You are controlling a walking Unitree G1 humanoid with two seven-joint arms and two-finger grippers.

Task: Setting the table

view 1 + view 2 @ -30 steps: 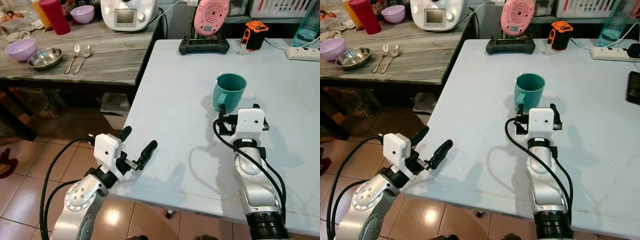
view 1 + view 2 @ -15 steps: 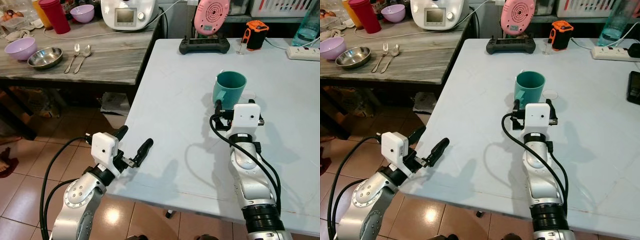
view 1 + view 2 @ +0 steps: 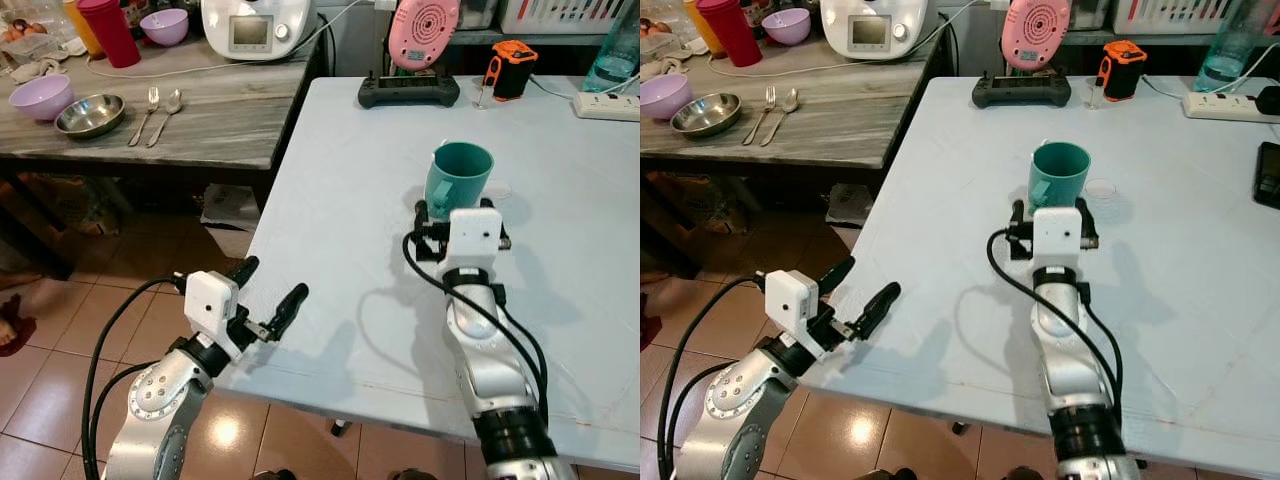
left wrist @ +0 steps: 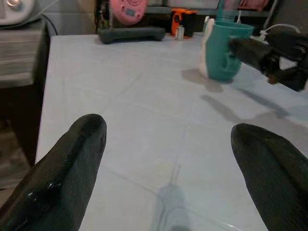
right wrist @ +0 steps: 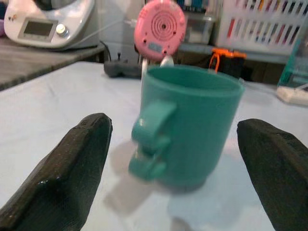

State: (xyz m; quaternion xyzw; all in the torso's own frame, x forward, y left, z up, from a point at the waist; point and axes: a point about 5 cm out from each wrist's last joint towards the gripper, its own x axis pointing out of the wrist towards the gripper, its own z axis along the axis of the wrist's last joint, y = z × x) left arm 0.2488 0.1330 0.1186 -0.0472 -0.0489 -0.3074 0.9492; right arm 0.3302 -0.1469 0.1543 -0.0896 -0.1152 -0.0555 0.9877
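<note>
A teal mug (image 3: 458, 178) stands upright on the pale table (image 3: 340, 180), its handle turned toward me. My right gripper (image 5: 175, 129) is open just short of the mug, and both black fingers (image 5: 82, 159) flank the mug without touching it. From the head camera, the white wrist housing (image 3: 472, 232) sits directly in front of the mug. My left gripper (image 3: 274, 280) is open with nothing between its fingers. It hovers at the table's near left edge, and the mug (image 4: 224, 50) is far ahead of it.
A wooden side table (image 3: 220, 110) at left carries a purple bowl (image 3: 42, 97), a steel bowl (image 3: 90, 115), a fork and spoon (image 3: 155, 112) and a red cup (image 3: 110, 32). A controller (image 3: 408, 92), pink fan (image 3: 423, 30), orange device (image 3: 508, 68) and power strip (image 3: 608, 105) line the back. A phone (image 3: 1269, 175) lies right.
My right gripper has moved forward and a little left, closing in on the teal mug. The left arm has shifted only slightly near the table edge.
</note>
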